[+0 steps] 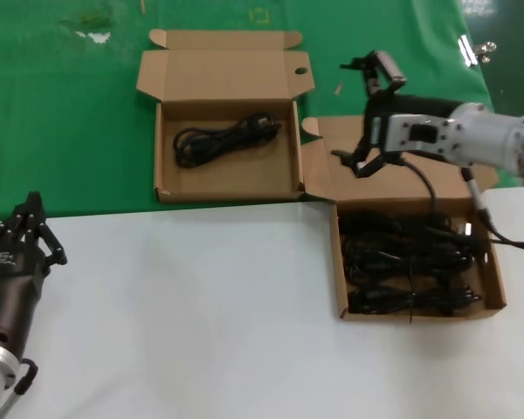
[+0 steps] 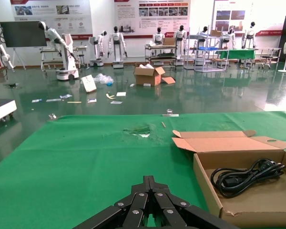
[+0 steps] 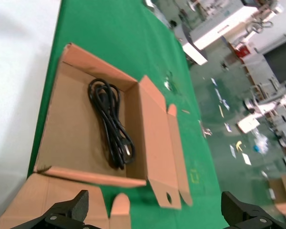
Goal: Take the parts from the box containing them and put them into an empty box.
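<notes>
- The right arm crosses in front of the full cardboard box (image 1: 493, 292), hiding part of its raised lid and back edge; a cable hanging from the arm drapes over the black power cords (image 1: 408, 262) packed inside, so their number is hard to make out.
- In the head view the left gripper (image 1: 31, 229) shows only partly, its arm cut off at the picture's lower corner; the left wrist view shows just the dark tips meeting.
- The right wrist view catches only the two fingertips (image 3: 66, 212) of its own gripper, at the picture's edge.
- The right gripper (image 1: 371, 109) hangs above the full box's lid, its jaws spread wide and holding nothing.
- The left gripper's jaws are closed together, empty, held well up over the white surface (image 1: 201, 305), well apart from the full box.
- The second cardboard box (image 1: 166, 179) lies on the green cloth (image 1: 61, 113) just beyond the full box, their near corners almost touching; one coiled power cord (image 1: 223, 140) lies inside it.
- Bare brown floor surrounds that cord inside the second box, and its lid lies folded back flat.
- The white surface in front of the full box is open.
</notes>
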{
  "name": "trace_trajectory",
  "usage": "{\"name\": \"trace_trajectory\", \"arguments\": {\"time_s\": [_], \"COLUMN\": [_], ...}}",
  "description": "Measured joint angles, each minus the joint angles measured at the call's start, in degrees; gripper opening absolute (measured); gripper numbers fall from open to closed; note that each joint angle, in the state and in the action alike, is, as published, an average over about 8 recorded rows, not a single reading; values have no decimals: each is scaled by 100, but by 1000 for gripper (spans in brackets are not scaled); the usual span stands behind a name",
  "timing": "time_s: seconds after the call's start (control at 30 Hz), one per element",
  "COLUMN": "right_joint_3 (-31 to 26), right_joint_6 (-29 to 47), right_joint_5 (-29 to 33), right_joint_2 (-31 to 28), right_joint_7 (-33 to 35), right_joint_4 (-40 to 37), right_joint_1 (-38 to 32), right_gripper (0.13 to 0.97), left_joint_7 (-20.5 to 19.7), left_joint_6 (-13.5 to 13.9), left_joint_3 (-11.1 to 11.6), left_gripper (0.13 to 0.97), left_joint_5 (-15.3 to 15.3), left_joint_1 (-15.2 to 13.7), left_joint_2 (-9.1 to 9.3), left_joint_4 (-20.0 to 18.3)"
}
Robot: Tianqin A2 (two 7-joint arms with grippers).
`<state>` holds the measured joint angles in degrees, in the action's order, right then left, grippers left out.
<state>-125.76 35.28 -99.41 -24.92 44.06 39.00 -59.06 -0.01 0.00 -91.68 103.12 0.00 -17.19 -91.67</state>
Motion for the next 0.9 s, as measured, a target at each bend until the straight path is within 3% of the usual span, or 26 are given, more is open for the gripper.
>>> {"name": "trace_trajectory", "arguments": {"time_s": [0.33,0.9], "right_joint_3": [410,607], "right_joint_6": [-266,-436], "right_joint_5": [606,617], "right_joint_2": [-740,-736], "right_joint_7": [-1321,-1572], "right_joint_4": [1531,1825], "right_joint_1": [800,1113], "right_gripper": [966,966], "left_joint_7": [0,0], "left_joint_6": [0,0], "left_joint_3": [0,0], "left_gripper": [140,159], "left_joint_5": [0,0], "left_joint_1": [0,0], "left_joint_2": [0,0], "left_joint_4": [0,0]}}
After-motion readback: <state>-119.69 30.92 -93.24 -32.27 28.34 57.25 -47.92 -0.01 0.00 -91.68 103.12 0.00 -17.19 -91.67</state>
